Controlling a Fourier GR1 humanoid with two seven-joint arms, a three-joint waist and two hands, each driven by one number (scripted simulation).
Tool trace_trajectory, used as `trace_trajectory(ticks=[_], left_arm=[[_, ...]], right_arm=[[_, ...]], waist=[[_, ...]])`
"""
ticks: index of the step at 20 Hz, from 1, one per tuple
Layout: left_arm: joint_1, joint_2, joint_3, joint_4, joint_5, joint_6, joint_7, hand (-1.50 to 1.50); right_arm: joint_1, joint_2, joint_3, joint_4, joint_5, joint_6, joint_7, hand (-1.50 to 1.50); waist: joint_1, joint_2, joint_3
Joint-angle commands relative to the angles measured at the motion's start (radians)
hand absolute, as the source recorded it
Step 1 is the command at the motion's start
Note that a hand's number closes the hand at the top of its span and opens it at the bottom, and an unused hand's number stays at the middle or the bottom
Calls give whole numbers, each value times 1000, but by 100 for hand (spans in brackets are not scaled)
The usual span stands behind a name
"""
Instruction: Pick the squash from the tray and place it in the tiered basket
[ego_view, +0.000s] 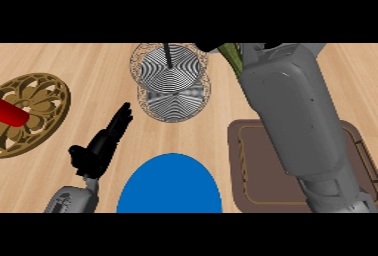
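squash (230, 56): only a narrow olive-green and yellowish sliver shows, at the top of the view against the right forearm (295, 125), just right of the tiered basket; most of it is hidden behind the arm
squash axis: the visible strip runs slantwise, upper left to lower right; which end is which cannot be told
tiered basket (170, 82): one, two round tiers of black-and-white rippled mesh with lacy rims, a dark centre post rising from the upper tier, standing at top centre of the tabletop (88, 60)
tray (247, 165): one, brown with a thin pale inner line, at the right, largely covered by the right forearm
gold plate (33, 115): one, ornate openwork, at the left edge
red object (11, 114): one, cylindrical, standing upright on the gold plate, cut off by the view's edge
blue plate (170, 185): one, plain, at bottom centre
left hand (100, 147): black, fingers straight and pointing up-right, holding nothing, between the gold plate and the blue plate
right hand: hidden beyond the forearm at the top; whether its fingers are curled cannot be told
count of arms: two grey forearms, the right one reaching far up the view
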Motion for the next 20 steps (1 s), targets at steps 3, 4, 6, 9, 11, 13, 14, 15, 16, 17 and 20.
trace_trajectory(ticks=[3,4,6,9,11,13,14,15,16,17,20], left_arm=[[-28,6,6,9,2,-24,30,0],[-59,-20,5,19,-14,9,24,0],[-40,-7,15,26,0,-18,13,0],[-66,-26,1,22,-17,-2,26,0],[-58,-55,-29,5,-24,3,48,0],[-9,2,15,15,3,-47,-8,0],[-95,-6,20,37,-3,-39,27,0],[-69,-34,-9,43,-26,-23,0,0],[-41,-14,1,26,-13,-39,-1,0],[-45,-19,-4,19,-19,-33,3,0],[-71,-38,-6,30,-16,-27,34,0]], right_arm=[[-204,41,-66,370,-2,-91,-100,150],[-169,54,-37,408,-10,-131,-141,150],[-276,54,-28,485,-46,-140,-99,150],[-265,55,-33,624,-74,-244,-216,150],[-275,55,-24,690,-93,-275,-258,150],[-304,55,-10,724,-133,-324,-282,150],[-336,55,4,769,-150,-335,-279,150],[-332,55,14,784,-195,-343,-295,150],[-375,55,-51,812,-192,-327,-294,150],[-410,55,-68,828,-204,-310,-297,150],[-378,55,-20,856,-304,-403,-337,150]], waist=[[16,8,0],[16,10,0],[18,7,-1],[32,14,-1],[40,15,0],[41,12,-1],[50,17,-1],[52,16,-1],[64,21,-1],[59,20,-1],[78,20,-1]])
